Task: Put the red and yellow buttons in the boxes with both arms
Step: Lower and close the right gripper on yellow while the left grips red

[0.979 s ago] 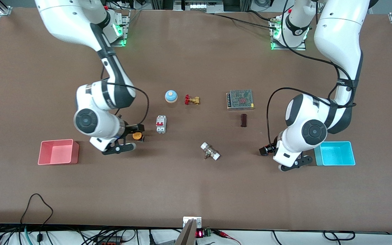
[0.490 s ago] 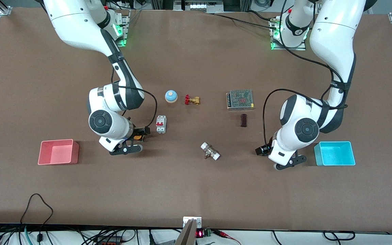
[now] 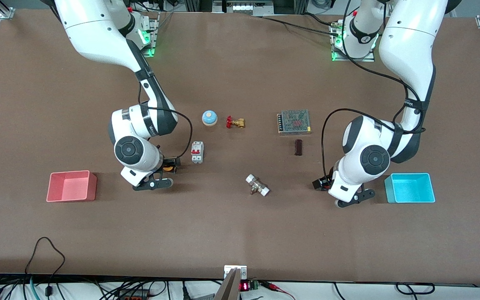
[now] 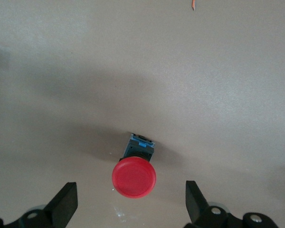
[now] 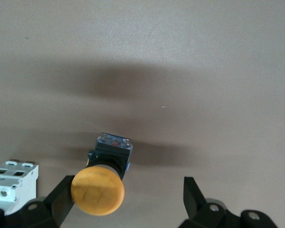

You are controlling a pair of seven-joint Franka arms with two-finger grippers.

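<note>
My left gripper (image 4: pixel 130 204) hangs low over the counter (image 3: pixel 240 233) with its fingers (image 4: pixel 64 204) spread wide, holding nothing; the red button (image 4: pixel 134 176) stands between them, touching neither, its black body resting on the counter. From the front camera that gripper (image 3: pixel 321 184) shows only as a dark block under the left arm's wrist, and the red button itself is hidden there. The cyan box (image 3: pixel 409 188) sits just beside that wrist, toward the left arm's end of the counter.

My right gripper (image 5: pixel 128 202) is likewise wide open and empty, fingers (image 5: pixel 61 197) set to either side of the yellow button (image 5: pixel 98 190), whose orange cap lies close against one finger; I cannot tell whether they touch. In the front view the yellow button (image 3: pixel 168 168) peeks out beside the right gripper (image 3: pixel 170 163). A white circuit breaker (image 3: pixel 197 152) with red switches lies just beside it, farther from the front camera. The pink-red box (image 3: pixel 72 186) sits near the right arm's wrist, toward the right arm's end of the counter.

Between the two arms lie a blue dome (image 3: pixel 209 118), a brass valve (image 3: pixel 235 122), a mesh-topped power supply (image 3: pixel 294 121), a small dark block (image 3: pixel 298 147) and a white fitting (image 3: pixel 257 185).
</note>
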